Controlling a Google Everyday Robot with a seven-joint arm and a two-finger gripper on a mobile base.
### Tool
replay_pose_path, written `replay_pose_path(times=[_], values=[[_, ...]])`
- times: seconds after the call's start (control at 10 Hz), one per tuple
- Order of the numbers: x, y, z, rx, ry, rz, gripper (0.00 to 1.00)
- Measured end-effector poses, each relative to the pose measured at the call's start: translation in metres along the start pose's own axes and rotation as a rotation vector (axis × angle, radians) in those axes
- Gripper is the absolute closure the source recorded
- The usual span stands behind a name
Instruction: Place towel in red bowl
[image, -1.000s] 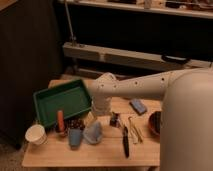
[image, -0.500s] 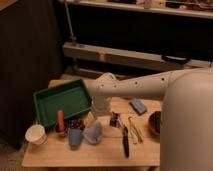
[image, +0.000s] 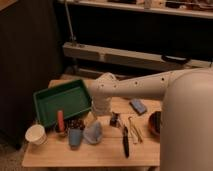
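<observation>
crumpled pale blue towel lies near the front edge of the wooden tabletop, left of centre, just beside a small blue cup. gripper hangs off the end of the white arm, just above the towel's back side. it's spread open. dark red bowl sits at the right edge, well apart from the towel, partly hidden by the robot's body. green plastic tray takes the back-left corner. white paper cup is near the front-left corner. blue rectangular block is just behind the bowl.
</observation>
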Motion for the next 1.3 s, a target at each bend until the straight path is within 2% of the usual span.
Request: replay_pose_path(times=[1.0, 1.1, 1.3], values=[[0.0, 0.0, 0.0, 0.008, -0.002, -0.005, 0.2], [0.001, 0.003, 0.004, 0.032, -0.002, -0.032, 0.2], [0.003, 0.008, 0.025, 0.038, 0.009, -0.058, 0.2]])
